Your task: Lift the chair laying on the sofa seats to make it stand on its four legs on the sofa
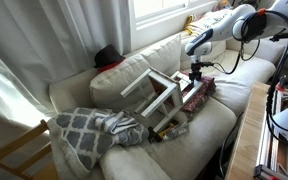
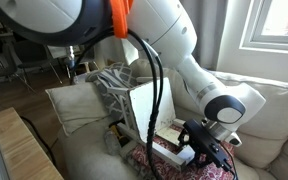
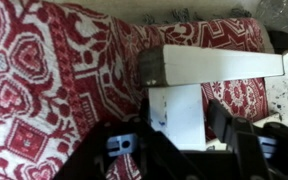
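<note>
Cushions of a large cream fabric sofa (image 1: 162,50) (image 2: 274,110) carry a small white-painted wooden chair (image 1: 162,92) (image 2: 144,112) that lies tipped over on the seats. Its square flat seat stands on edge and tilted, and its straight legs stick out sideways instead of pointing down. Behind it, in an exterior view, it lies close against a plump back cushion. A grey-and-white patterned blanket (image 1: 89,128) (image 2: 109,80) is bunched on the sofa at one side of the chair. At the other side a red-and-white patterned woven cloth (image 1: 202,92) (image 2: 174,165) (image 3: 54,90) is spread over the seat cushion, under the chair's backrest.

The white arm's black gripper (image 1: 196,72) (image 2: 206,152) (image 3: 176,118) points down over that cloth at the backrest end of the chair. In the wrist view its fingers (image 3: 229,130) stand apart with a short white bar of the chair (image 3: 179,100) between them, and a longer white bar crosses just beyond. Each finger is very near the short bar, but I cannot tell whether they press on it.

A light natural-wood chair frame (image 1: 14,155) stands off the sofa beyond the blanket end.
</note>
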### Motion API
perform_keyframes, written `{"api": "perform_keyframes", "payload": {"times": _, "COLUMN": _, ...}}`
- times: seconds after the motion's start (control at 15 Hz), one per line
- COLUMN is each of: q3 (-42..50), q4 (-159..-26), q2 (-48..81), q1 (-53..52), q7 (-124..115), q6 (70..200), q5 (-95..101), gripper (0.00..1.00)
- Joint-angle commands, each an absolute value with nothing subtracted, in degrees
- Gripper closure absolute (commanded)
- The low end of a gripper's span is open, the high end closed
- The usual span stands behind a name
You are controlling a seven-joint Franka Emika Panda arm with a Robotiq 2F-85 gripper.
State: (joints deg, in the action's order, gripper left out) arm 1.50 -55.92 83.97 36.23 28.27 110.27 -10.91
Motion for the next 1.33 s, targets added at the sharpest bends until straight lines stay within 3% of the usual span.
{"api": "perform_keyframes", "payload": {"times": 0.0, "q3": 0.7, "q4": -54.1, "q2": 84.8, "q1": 37.0, "q7": 28.4, "q6": 110.3, "q5": -11.9, "gripper": 0.7}}
{"api": "perform_keyframes", "payload": {"times": 0.47, "q3": 1.0, "q4": -58.0, "q2": 81.0, "q1": 35.4, "q7": 29.4, "q6": 110.4, "q5": -10.7, "gripper": 0.72}}
{"api": "perform_keyframes", "payload": {"times": 1.13, "q3": 5.7, "q4": -73.5, "q2": 61.3, "q1": 31.4, "q7": 27.9, "q6": 114.3, "q5": -6.9, "gripper": 0.72}}
{"api": "perform_keyframes", "payload": {"times": 1.2, "q3": 5.9, "q4": -74.3, "q2": 60.5, "q1": 31.2, "q7": 28.1, "q6": 114.1, "q5": -6.5, "gripper": 0.62}}
{"api": "perform_keyframes", "payload": {"times": 1.27, "q3": 5.7, "q4": -74.3, "q2": 60.6, "q1": 31.4, "q7": 28.6, "q6": 113.2, "q5": -6.5, "gripper": 0.23}}
